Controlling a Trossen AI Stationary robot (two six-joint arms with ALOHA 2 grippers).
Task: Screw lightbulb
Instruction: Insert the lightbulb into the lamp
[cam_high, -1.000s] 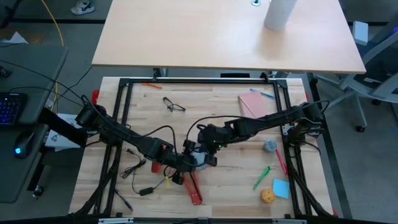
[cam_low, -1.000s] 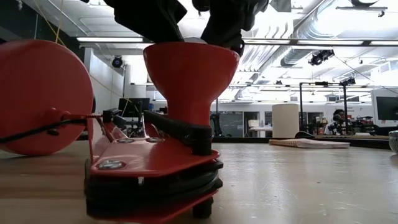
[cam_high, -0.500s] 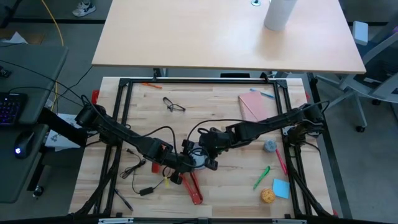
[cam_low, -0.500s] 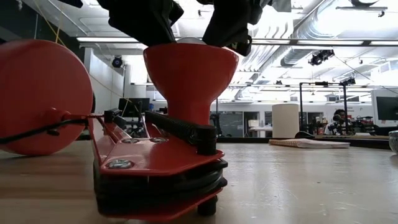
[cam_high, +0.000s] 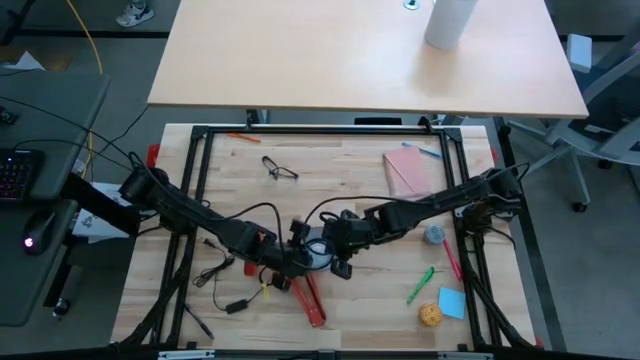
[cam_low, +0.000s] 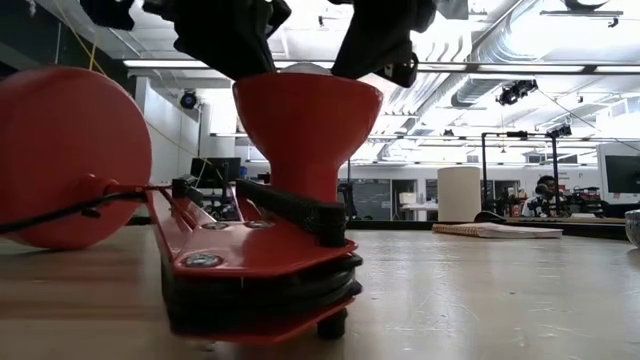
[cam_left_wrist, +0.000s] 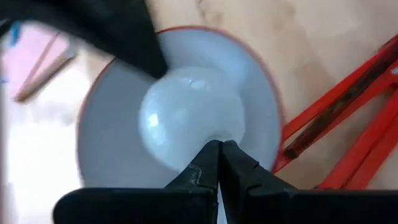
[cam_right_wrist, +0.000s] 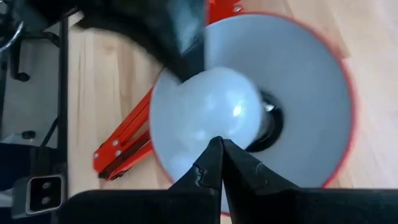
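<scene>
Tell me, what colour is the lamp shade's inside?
White inside the lamp shade, clearest in the right wrist view.

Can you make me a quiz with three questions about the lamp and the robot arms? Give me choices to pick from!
1. Where is the lightbulb?
A. inside the lamp shade
B. on the pink notebook
C. beside the glasses

2. What colour is the outside of the lamp shade?
A. green
B. red
C. blue

3. How are the fingers of the left gripper and the right gripper?
A. both wide open
B. one open, one shut
C. both shut

Answers: 1 A, both wrist views show the white bulb sitting in the shade's bowl. 2 B, the low view shows a red cone. 3 C, each wrist view shows the two dark fingers pressed together.
</scene>
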